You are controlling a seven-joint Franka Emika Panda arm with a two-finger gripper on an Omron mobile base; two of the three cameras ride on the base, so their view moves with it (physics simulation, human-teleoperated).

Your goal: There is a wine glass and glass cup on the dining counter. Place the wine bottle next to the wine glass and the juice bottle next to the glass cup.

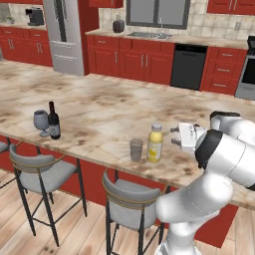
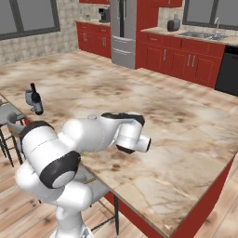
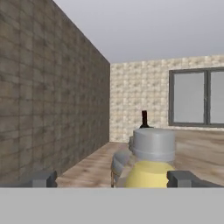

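In the left base view, the dining tabletop (image 1: 99,107) runs across the frame on its red base, with grey-cushioned bar stools (image 1: 42,174) along the near edge. The wine glass (image 1: 41,121) stands near the left end, and the wine bottle (image 1: 54,121) is upright just beside it on its right (the two look almost touching, though I cannot tell whether they do). Well apart from them, further right along the near edge, the glass cup (image 1: 136,149) stands with the juice bottle (image 1: 155,143) upright just beside it. The gripper (image 1: 174,136) points sideways at the juice bottle from the right, its fingers spread and near the bottle but apart from it.

In the right base view, the white arm reaches across the tabletop's near edge, and its bulk hides the juice bottle and the cup. The wine bottle (image 2: 36,99) and wine glass (image 2: 29,97) show small at the far left of the tabletop (image 2: 162,121).

In the hand view, the juice bottle (image 3: 151,164) sits low and right of centre, grey cap over yellow liquid, between the two widely spread fingers (image 3: 40,179). The glass cup (image 3: 120,165) peeks out behind its left side, and the wine bottle's (image 3: 144,119) dark neck rises beyond the cap.
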